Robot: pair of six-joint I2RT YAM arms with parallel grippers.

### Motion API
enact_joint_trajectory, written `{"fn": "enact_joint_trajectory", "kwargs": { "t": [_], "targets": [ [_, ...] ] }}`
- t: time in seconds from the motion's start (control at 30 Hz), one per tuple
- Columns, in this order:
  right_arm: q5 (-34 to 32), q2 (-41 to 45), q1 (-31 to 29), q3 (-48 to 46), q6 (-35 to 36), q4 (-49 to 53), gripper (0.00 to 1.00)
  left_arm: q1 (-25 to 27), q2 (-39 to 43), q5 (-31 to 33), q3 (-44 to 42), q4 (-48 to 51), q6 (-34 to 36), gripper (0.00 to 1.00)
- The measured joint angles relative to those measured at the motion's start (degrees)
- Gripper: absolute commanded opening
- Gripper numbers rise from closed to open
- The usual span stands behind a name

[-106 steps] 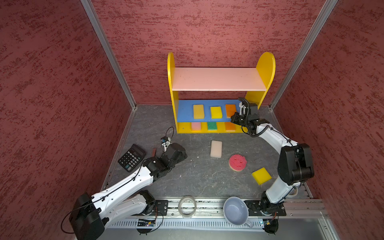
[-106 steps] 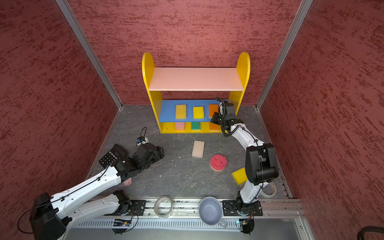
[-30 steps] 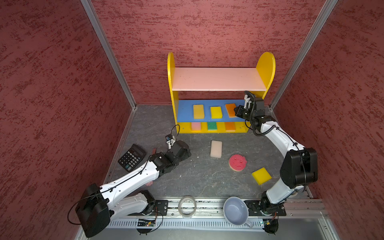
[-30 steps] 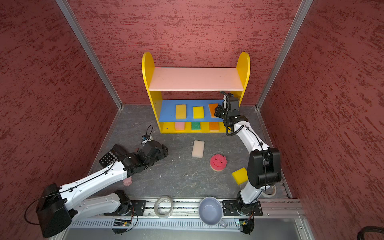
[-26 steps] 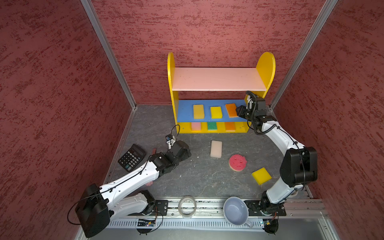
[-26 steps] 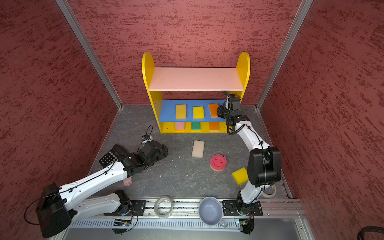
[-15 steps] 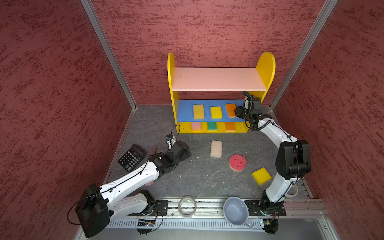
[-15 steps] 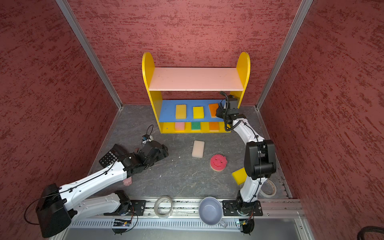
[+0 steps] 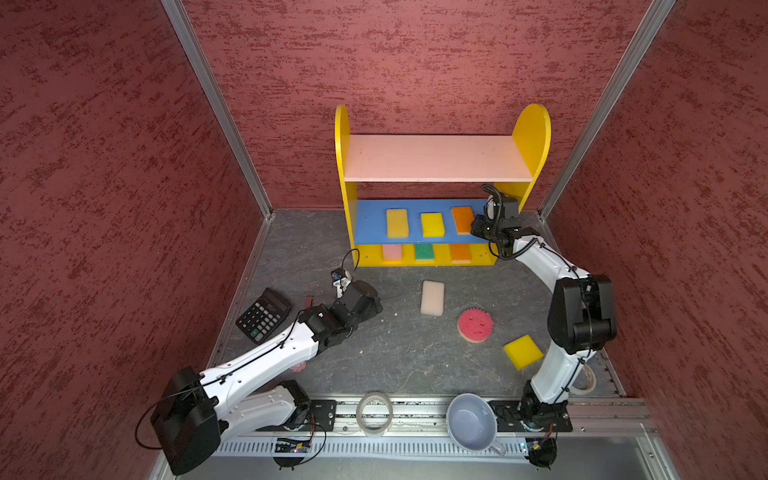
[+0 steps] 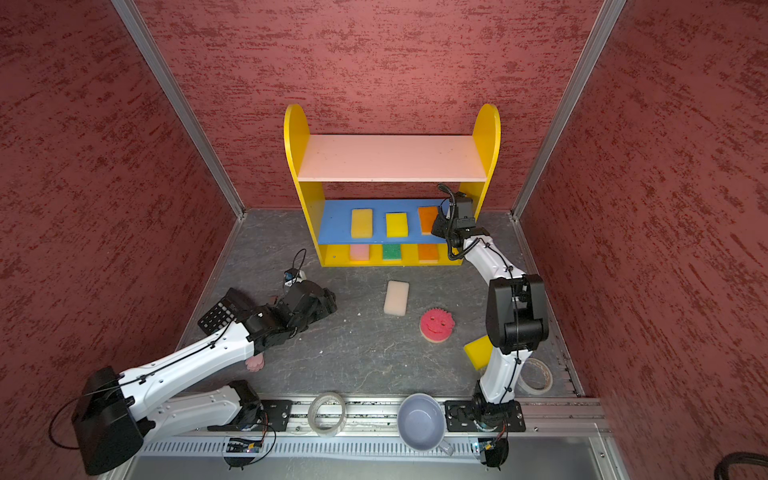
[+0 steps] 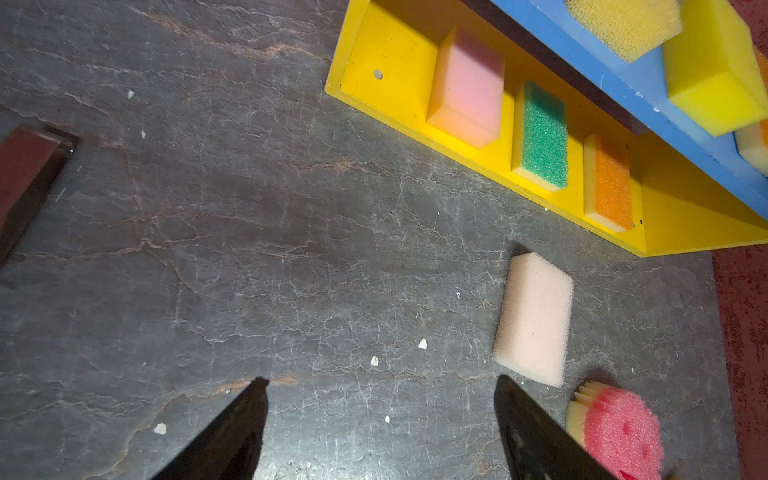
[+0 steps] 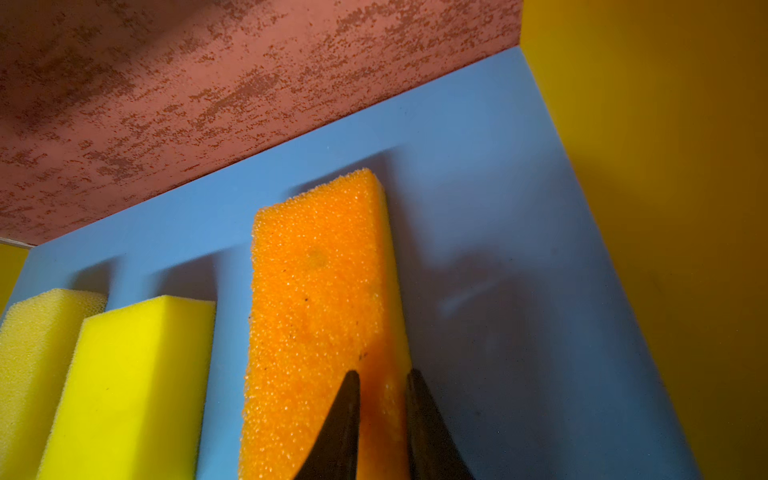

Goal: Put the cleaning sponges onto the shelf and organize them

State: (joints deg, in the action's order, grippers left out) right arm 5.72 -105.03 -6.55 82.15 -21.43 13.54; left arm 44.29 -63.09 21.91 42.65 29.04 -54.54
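The shelf [image 9: 436,158] stands at the back wall. Its blue board [image 9: 370,224] carries two yellow sponges [image 9: 397,223] [image 9: 432,224] and an orange sponge [image 9: 462,219]. Pink [image 9: 392,252], green [image 9: 424,252] and orange [image 9: 460,252] sponges lie on the yellow base. On the floor lie a white sponge [image 9: 432,297], a round red smiley sponge [image 9: 475,325] and a yellow sponge [image 9: 523,351]. My right gripper [image 12: 381,372] is closing on the near right edge of the blue board's orange sponge [image 12: 320,291]. My left gripper [image 11: 380,380] hangs open over bare floor, left of the white sponge [image 11: 534,320].
A calculator [image 9: 264,314] lies at the left wall. A pink paw stick [image 10: 254,362] shows under the left arm. At the front rail stand a tape roll [image 9: 374,413] and a grey bowl [image 9: 471,422]. Another tape roll [image 10: 536,376] lies by the right arm's base.
The right gripper has shifted slightly left onto the orange sponge and its jaws are closing. The left arm has barely moved in the last second.
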Motion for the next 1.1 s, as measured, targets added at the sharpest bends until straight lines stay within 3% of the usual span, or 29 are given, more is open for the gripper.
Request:
{"fn": "enact_joint_trajectory", "kwargs": {
  "t": [0.27, 0.77, 0.83, 0.97, 1.1],
  "targets": [
    [0.5, 0.1, 0.0, 0.0, 0.1, 0.1, 0.12, 0.0, 0.0, -0.3, 0.0, 0.0, 0.0, 0.85],
    [0.9, 2.4, 0.1, -2.0, 1.8, 1.4, 0.10, 0.0, 0.0, -0.4, -0.1, -0.2, 0.0, 0.85],
    [1.1, 2.4, 0.2, -2.0, 2.0, 1.4, 0.13, 0.0, 0.0, -0.5, -0.2, -0.3, 0.0, 0.85],
    [1.4, 2.4, 0.7, -2.0, 2.3, 1.7, 0.31, 0.0, 0.0, -0.5, -0.2, -0.4, 0.0, 0.85],
    [1.6, 2.4, 1.1, -2.0, 2.4, 2.2, 0.38, 0.0, 0.0, -0.5, -0.2, -0.4, 0.0, 0.85]
  ]
}}
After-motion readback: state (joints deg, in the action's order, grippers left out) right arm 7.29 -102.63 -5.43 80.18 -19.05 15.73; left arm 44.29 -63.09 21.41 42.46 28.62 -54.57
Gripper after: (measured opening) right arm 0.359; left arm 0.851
